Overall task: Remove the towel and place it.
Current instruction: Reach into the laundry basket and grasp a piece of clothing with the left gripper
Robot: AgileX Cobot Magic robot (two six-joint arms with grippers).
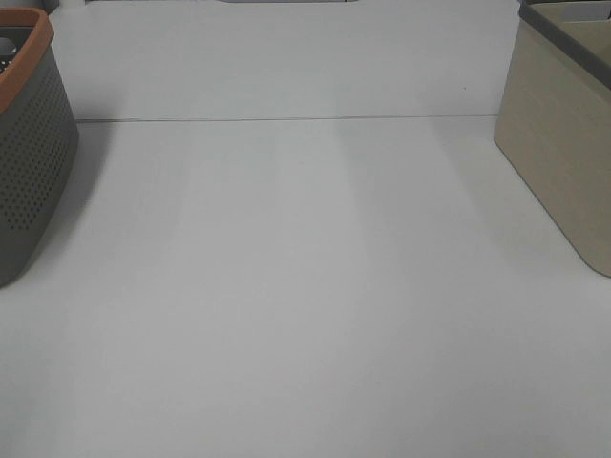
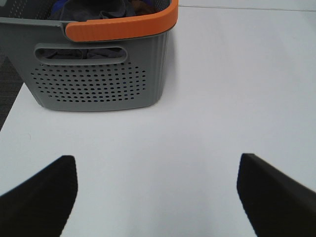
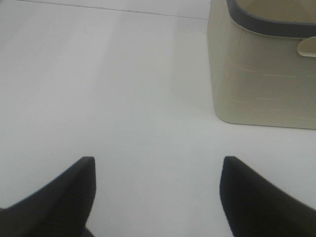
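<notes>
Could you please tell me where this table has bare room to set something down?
The white tabletop between the grey orange-rimmed basket on the left and the beige bin on the right is bare. Only the basket is crowded, holding dark cloths.

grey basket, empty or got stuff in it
Not empty: the basket holds crumpled dark fabric, seen over the rim and through the handle slot.

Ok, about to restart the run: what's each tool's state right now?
Left tool: open, holding nothing.
Right tool: open, holding nothing.
</notes>
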